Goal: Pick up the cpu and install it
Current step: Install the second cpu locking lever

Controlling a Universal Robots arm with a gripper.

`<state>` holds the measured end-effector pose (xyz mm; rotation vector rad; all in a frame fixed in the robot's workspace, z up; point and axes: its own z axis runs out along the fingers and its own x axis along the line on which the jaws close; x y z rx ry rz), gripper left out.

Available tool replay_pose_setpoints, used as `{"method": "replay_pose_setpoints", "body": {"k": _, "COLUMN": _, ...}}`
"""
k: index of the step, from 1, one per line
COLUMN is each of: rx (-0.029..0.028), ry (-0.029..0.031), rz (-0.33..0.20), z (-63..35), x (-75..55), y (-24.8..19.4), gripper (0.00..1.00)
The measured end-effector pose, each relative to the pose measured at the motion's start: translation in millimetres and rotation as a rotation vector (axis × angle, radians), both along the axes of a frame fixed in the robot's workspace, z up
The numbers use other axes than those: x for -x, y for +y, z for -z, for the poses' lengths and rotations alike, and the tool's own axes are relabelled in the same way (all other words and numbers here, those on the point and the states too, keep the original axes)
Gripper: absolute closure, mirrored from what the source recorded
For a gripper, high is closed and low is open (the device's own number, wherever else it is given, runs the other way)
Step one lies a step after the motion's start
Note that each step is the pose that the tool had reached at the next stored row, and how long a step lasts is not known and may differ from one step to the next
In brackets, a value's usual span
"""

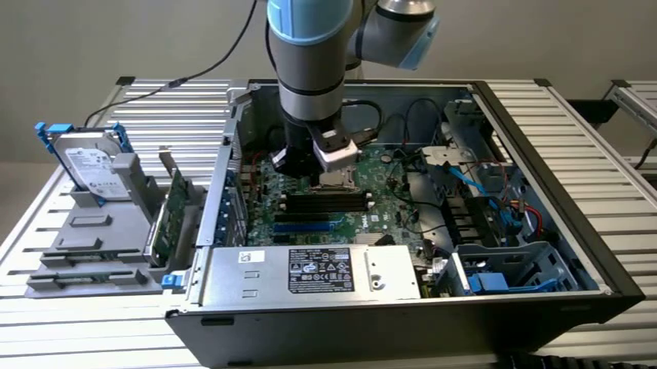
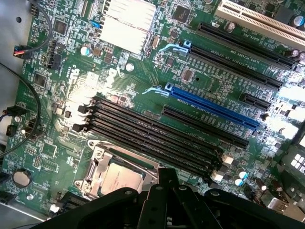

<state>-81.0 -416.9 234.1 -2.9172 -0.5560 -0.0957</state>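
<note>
The cpu (image 2: 120, 180), a small silvery square plate, lies flat inside the metal socket frame (image 2: 95, 164) on the green motherboard (image 2: 143, 76). My gripper (image 2: 167, 180) hangs just over the socket's edge, its dark body covering the near side of the cpu; nothing shows between its tips. In the exterior view the gripper (image 1: 331, 171) reaches down into the open computer case (image 1: 534, 154), right above the socket (image 1: 339, 183) and behind the black memory slots (image 1: 326, 203). Whether the tips touch the cpu is hidden.
Black memory slots (image 2: 157, 133) and a blue card slot (image 2: 214, 109) run beside the socket; a silver heatsink (image 2: 127, 26) lies farther off. The power supply (image 1: 308, 270) fills the left part of the case's front. A hard drive (image 1: 91, 163) with blue brackets stands on a grey rack at the exterior view's left.
</note>
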Motion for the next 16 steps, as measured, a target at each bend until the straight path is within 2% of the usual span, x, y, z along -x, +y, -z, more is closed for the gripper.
{"method": "replay_pose_setpoints", "body": {"k": 3, "rx": 0.0002, "ry": 0.0001, "rz": -0.005, "z": 0.2, "x": 0.1, "y": -2.7, "gripper": 0.89}}
{"method": "replay_pose_setpoints", "body": {"k": 11, "rx": -0.0014, "ry": 0.0001, "rz": -0.01, "z": 0.1, "x": 0.4, "y": -3.3, "gripper": 0.89}}
{"method": "replay_pose_setpoints", "body": {"k": 16, "rx": -0.0016, "ry": 0.0011, "rz": -0.011, "z": -12.1, "x": 0.3, "y": -3.2, "gripper": 0.89}}
